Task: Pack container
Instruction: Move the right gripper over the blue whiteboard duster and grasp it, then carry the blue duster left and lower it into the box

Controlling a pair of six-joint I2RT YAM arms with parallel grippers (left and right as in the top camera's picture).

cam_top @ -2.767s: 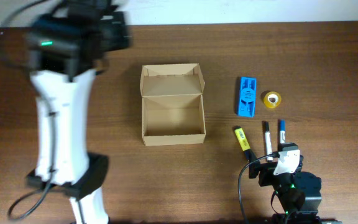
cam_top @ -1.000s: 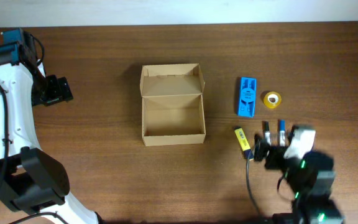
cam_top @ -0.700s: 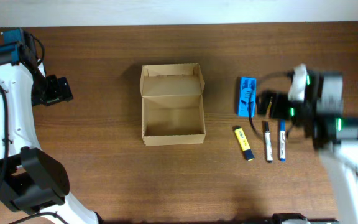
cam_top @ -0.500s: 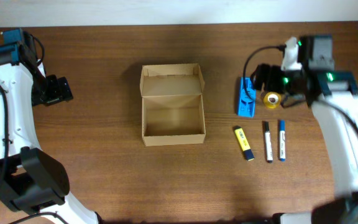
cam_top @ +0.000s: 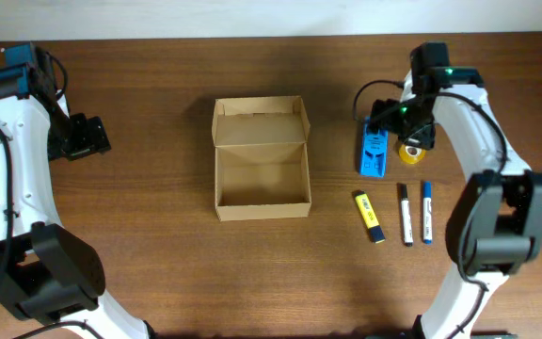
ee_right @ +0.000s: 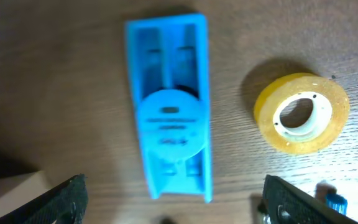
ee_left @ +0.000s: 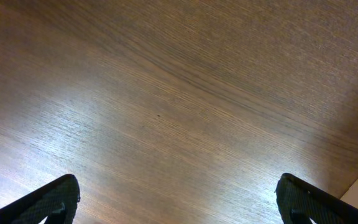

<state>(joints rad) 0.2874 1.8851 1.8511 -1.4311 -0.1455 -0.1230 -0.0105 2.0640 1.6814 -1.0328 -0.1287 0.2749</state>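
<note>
The container, a tan cardboard box, stands open and empty at table centre, its flap lid folded back. My right gripper is open and empty, hovering over the blue flat case and the yellow tape roll. In the right wrist view the open jaws frame the blue case, with the tape roll to its right. A yellow highlighter, a black pen and a blue pen lie in front of them. My left gripper is open and empty at the far left.
The left wrist view shows only bare wooden table between the open jaws. A corner of the box shows at the lower left of the right wrist view. The table's back edge runs close behind both arms.
My right arm has swung from the front of the table, by the pens, back to above the blue case and tape roll. My left arm has stayed at the far left for the last second.
</note>
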